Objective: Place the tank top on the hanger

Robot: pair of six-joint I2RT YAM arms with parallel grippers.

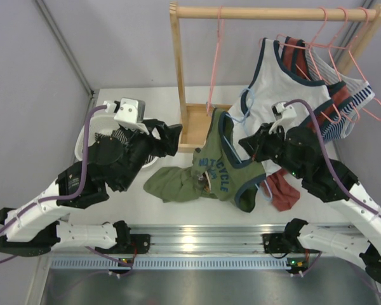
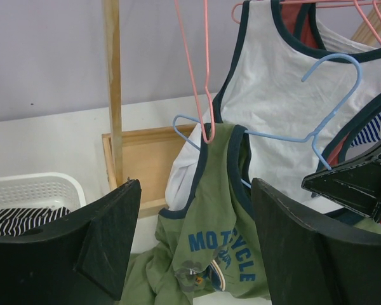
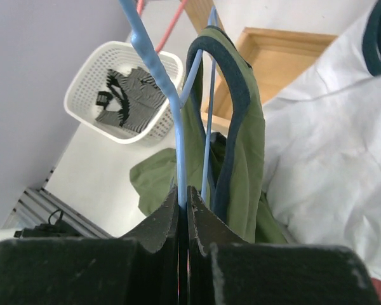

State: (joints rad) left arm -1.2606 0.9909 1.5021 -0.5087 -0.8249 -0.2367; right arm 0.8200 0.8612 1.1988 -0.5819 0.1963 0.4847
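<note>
Looking through the right wrist view, I see the right gripper (image 3: 183, 197) clenched on the light-blue wire hanger (image 3: 153, 63), its fingers pressed together around the wire below the hook. The left gripper (image 2: 195, 187) is released, fingers spread wide, facing the olive-green tank top (image 2: 209, 210) from the side of the white basket (image 2: 32, 190).

The tank top is on the hanger by both straps. One navy-trimmed shoulder strap is looped over an arm of the hanger, in front of the wooden rack (image 1: 176, 76). The body hangs down from that strap and its lower part lies bunched on the table (image 1: 114, 203) between the two arms. The other strap is over the hanger's other arm, by the right gripper.

My read is that moving the loaded hanger to the rack comes next. I would hold the hanger level with the right arm, then bring its hook onto the rack's bar. A pink hanger (image 2: 206, 70) dangles just beside the strap, so I would move with care to avoid hooking it.

The chest print reads "MOT" and then "CYCLE" in blue, with a crease hiding the letters between. I can read no brand tag.
</note>
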